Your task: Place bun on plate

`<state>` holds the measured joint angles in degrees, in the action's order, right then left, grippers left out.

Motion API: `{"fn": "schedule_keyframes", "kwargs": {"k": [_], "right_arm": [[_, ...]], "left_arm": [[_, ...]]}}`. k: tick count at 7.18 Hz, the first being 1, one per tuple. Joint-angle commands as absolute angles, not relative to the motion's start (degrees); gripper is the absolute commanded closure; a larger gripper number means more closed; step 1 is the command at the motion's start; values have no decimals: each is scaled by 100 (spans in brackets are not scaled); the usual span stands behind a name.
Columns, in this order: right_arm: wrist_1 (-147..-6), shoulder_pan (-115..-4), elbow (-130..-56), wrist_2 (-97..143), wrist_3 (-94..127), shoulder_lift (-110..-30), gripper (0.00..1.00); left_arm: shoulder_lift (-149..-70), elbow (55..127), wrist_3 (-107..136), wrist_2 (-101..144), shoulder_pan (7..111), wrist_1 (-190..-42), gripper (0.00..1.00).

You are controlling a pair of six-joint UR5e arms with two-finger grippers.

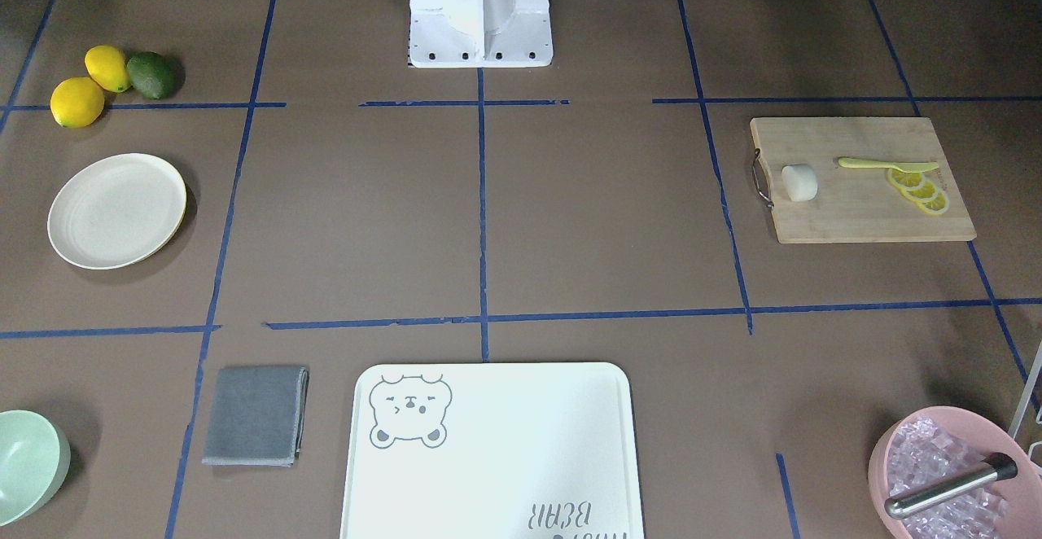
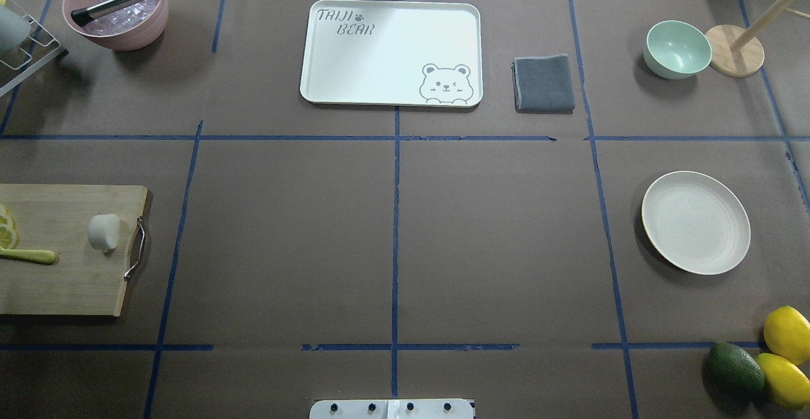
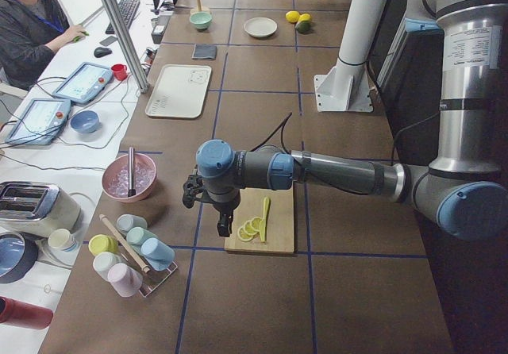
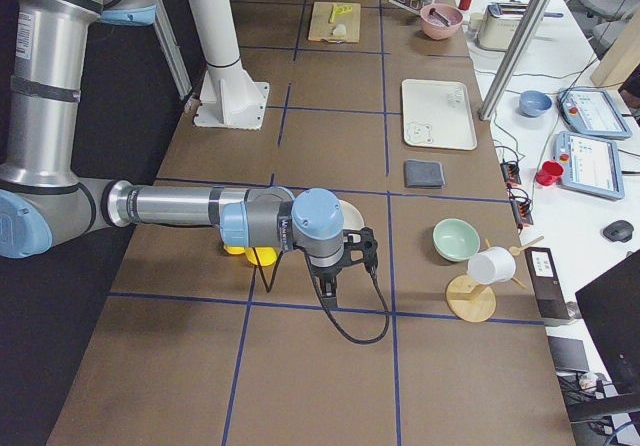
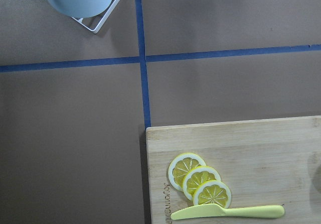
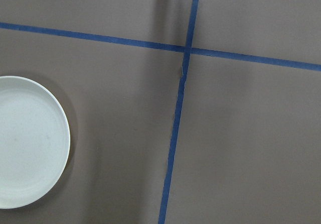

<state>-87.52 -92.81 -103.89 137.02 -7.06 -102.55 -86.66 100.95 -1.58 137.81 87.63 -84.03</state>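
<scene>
Now, nearest the base [image 2: 392,408], you have two lemons [image 2: 788,333] and an avocado [image 2: 735,368] bunched at the table's near right corner.

Further out on the left, the bun [image 2: 104,231] lies on the board [image 2: 57,280], just beside its metal handle [image 2: 136,248]. Lemon slices [image 5: 200,181] and a yellow knife [image 5: 228,213] share the same board, toward its left end and apart from the bun. Your left gripper [image 3: 225,227] hangs above the board's slice end. Only the side view shows it, so you cannot tell how wide its fingers stand.

Across the table on the right, level with the board and well apart from the bun, sits the plate [image 2: 696,223]. Your right gripper [image 4: 328,291] hangs near it, pointing down, with the plate's edge at the left of its wrist view. Again only a side view shows it, and its spread cannot be told.

Along the far row, from left to right, stand a pink bowl [image 2: 117,33], the tray [image 2: 380,83], a folded grey cloth [image 2: 544,83] and a green bowl [image 2: 677,49].
</scene>
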Motion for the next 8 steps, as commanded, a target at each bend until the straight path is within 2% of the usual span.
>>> {"fn": "schedule_keyframes", "kwargs": {"k": [1,4,8], "right_arm": [[-8745,-9273,-10345,13711,-677,-10257,0],[-8745,-9046,-10354,13702,-520,-10230,0],[-7168,-8088,-10057,13728,1254,-10274,0]], "left_arm": [[-8666,10090,-176,13773,8763,-8402,0],[-8666,10090,-176,13772,8754,-8402,0],[-8675,10099,-176,13781,8754,-8411,0]]}}
